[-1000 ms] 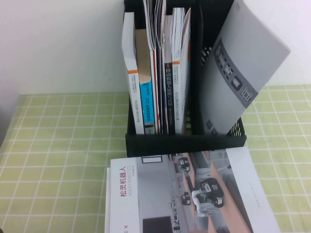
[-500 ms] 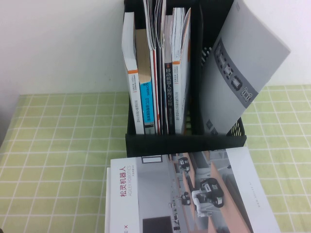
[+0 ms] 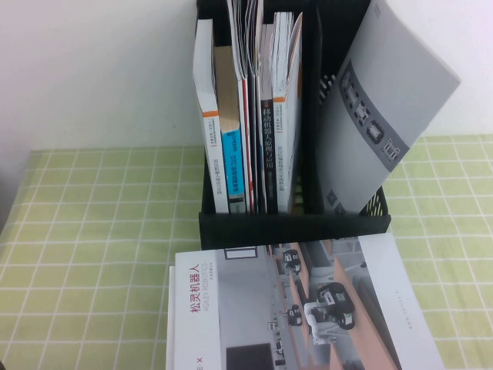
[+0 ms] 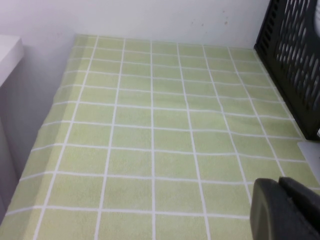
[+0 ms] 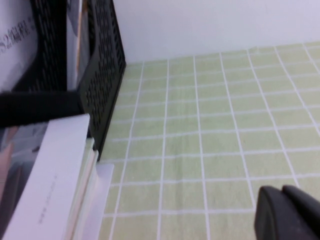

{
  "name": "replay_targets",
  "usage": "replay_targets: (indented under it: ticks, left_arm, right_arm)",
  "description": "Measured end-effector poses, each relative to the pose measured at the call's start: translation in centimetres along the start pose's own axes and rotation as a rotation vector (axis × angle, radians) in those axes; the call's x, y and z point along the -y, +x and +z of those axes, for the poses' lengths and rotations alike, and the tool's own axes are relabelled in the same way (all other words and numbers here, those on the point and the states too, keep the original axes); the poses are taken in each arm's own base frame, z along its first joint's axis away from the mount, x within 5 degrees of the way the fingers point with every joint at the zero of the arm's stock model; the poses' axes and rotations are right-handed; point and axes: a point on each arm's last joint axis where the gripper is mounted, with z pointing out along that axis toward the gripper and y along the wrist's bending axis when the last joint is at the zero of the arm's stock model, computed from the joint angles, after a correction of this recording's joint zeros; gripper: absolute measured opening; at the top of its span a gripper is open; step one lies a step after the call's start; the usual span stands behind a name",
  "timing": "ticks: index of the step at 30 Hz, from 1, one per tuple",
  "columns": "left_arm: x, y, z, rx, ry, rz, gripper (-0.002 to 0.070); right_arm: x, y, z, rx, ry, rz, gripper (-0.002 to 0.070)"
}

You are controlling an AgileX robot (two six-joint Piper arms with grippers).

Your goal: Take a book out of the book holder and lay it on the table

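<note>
Left gripper and right gripper, spread impossible to tell, hang low over the pale green checked cloth surface on either side of the black slotted plastic book holder, in whose right compartment leans the large thin grey-backed softcover book, probably light and floppy and best pinched near its exposed top edge.

The holder stands at the back middle of the tabletop, against the wall. Its left compartment is packed with upright books; in its right compartment one book leans to the right, its top corner hanging out past the holder's side. Before the holder, touching its front foot, another book lies flat on the tabletop and reaches the near edge. The left tool hovers over bare tabletop left of the holder; the right tool hovers over bare tabletop to its right.
</note>
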Motion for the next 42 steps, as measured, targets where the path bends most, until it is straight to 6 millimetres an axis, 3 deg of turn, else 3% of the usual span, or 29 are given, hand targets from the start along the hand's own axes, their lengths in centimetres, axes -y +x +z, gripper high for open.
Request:
replay_targets:
  ticks: [4,11,16,23,27,30,36,39,42]
  left_arm:
    - [0.1,-0.6,0.0,0.069,0.016,-0.042,-0.0003]
    - [0.0,-3.3,-0.6,0.378,0.090,-0.427,-0.0003]
    - [-0.4,-4.2,-1.0,0.494,0.083,-0.500,-0.0003]
    - [-1.1,-5.4,-1.9,0.679,0.082,-0.594,-0.0003]
    - [-1.3,-6.7,-2.9,0.818,0.114,-0.643,-0.0003]
    - [-0.4,-9.0,-4.4,0.873,0.165,-0.560,-0.0003]
    - [2.1,-14.6,-8.0,0.880,0.215,-0.326,-0.0003]
    - [2.9,-17.2,-7.6,0.765,0.185,-0.260,-0.0003]
    - [3.4,-19.0,-5.4,0.535,0.134,-0.242,-0.0003]
  right_arm:
    - [-0.1,-1.2,-0.1,0.133,-0.014,0.002,-0.0001]
    - [-0.3,-2.7,-0.4,0.297,-0.025,-0.023,-0.0001]
    - [-0.5,-4.4,-1.2,0.507,-0.046,-0.026,-0.0001]
    - [-0.7,-7.5,-4.0,0.972,-0.115,0.049,-0.0001]
    - [-0.9,-9.6,-5.8,1.095,-0.165,0.106,-0.0001]
    - [-1.5,-12.2,-7.9,1.166,-0.197,0.087,-0.0001]
    - [-2.7,-17.9,-13.1,1.212,-0.247,0.036,-0.0001]
    - [-3.0,-20.1,-12.9,1.081,-0.229,0.048,-0.0001]
    - [-2.9,-21.5,-10.8,0.903,-0.170,0.060,-0.0001]
